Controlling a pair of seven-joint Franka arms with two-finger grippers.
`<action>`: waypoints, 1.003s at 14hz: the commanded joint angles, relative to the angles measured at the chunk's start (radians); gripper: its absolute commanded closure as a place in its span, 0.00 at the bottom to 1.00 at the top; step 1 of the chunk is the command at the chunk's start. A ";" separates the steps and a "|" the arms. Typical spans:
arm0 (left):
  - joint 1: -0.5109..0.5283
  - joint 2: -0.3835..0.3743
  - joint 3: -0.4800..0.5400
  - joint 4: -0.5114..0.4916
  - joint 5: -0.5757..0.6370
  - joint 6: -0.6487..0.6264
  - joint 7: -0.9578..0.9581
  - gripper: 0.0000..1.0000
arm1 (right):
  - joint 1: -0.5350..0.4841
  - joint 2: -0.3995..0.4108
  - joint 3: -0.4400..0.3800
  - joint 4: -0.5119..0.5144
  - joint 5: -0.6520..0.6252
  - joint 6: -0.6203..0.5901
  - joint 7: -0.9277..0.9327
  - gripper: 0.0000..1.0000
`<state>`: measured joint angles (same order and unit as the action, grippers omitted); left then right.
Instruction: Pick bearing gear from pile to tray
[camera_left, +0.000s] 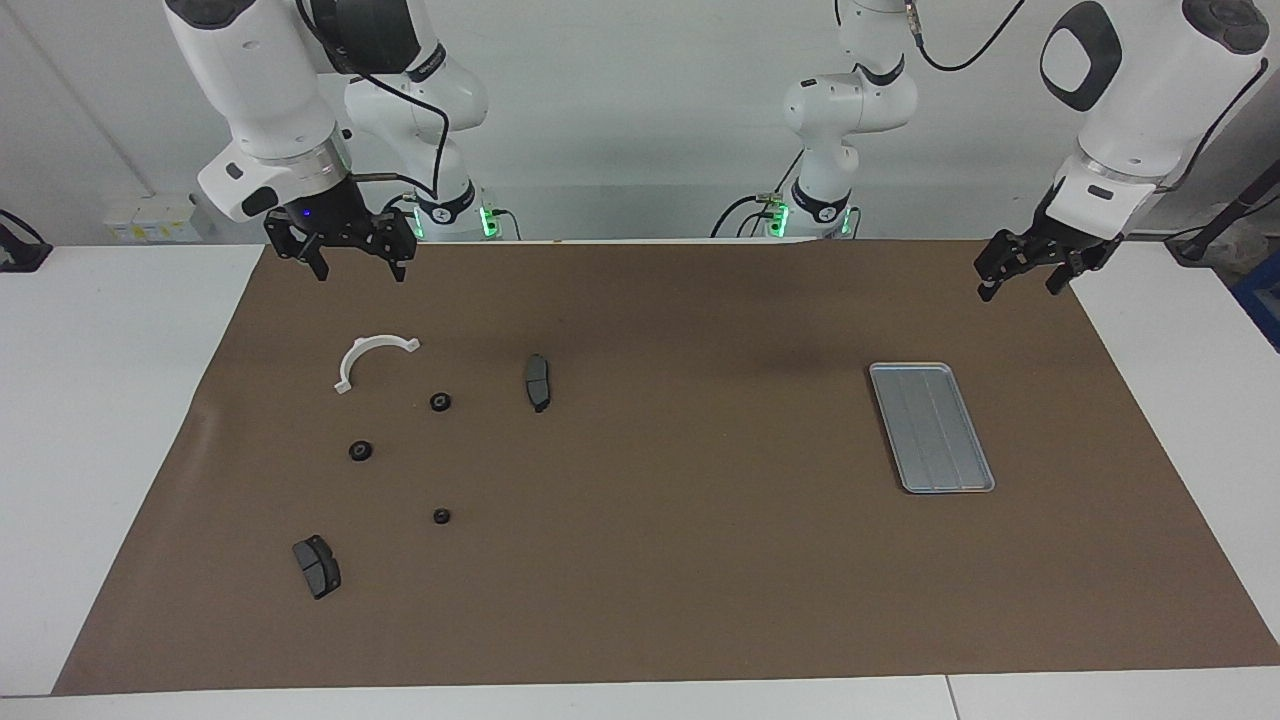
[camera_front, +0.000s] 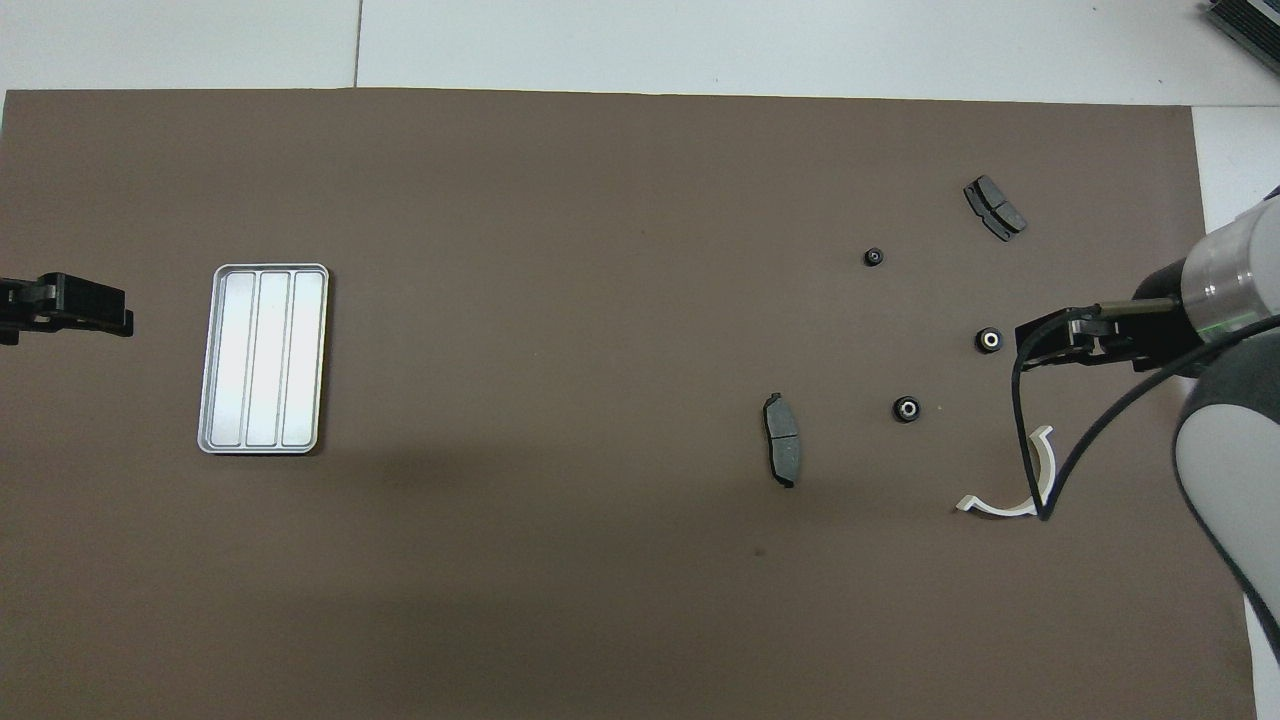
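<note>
The pile lies toward the right arm's end of the brown mat. It holds a white curved bracket (camera_left: 372, 358) (camera_front: 1010, 490), two dark grey brake pads (camera_left: 538, 381) (camera_left: 316, 565) and three small black round gears (camera_left: 440, 401) (camera_left: 361, 450) (camera_left: 441, 516). In the overhead view the gears show apart from each other (camera_front: 906, 408) (camera_front: 989, 340) (camera_front: 874, 257). The silver tray (camera_left: 931, 427) (camera_front: 263, 358) lies empty toward the left arm's end. My right gripper (camera_left: 360, 270) (camera_front: 1040, 342) hangs open and empty, raised over the mat near the bracket. My left gripper (camera_left: 1020, 288) (camera_front: 70, 305) hangs open and empty, raised over the mat's edge near the tray.
The brown mat (camera_left: 650, 560) covers most of the white table (camera_left: 100, 400). The brake pads also show in the overhead view (camera_front: 782, 452) (camera_front: 994, 207). A black cable (camera_front: 1030, 440) hangs from the right arm over the bracket.
</note>
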<state>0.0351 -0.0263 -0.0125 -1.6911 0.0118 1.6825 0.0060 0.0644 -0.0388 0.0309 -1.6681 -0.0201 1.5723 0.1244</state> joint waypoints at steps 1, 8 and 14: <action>0.003 -0.011 -0.001 0.001 0.017 -0.007 0.009 0.00 | -0.003 -0.027 0.004 -0.032 0.012 0.017 0.015 0.00; 0.003 -0.011 -0.001 0.001 0.017 -0.007 0.009 0.00 | -0.018 -0.026 0.003 -0.036 0.014 0.054 0.004 0.00; 0.003 -0.011 -0.001 0.001 0.017 -0.007 0.009 0.00 | -0.112 0.011 0.001 -0.133 0.042 0.227 -0.098 0.00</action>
<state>0.0351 -0.0263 -0.0125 -1.6911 0.0118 1.6825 0.0060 0.0002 -0.0345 0.0247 -1.7457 -0.0093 1.7297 0.0898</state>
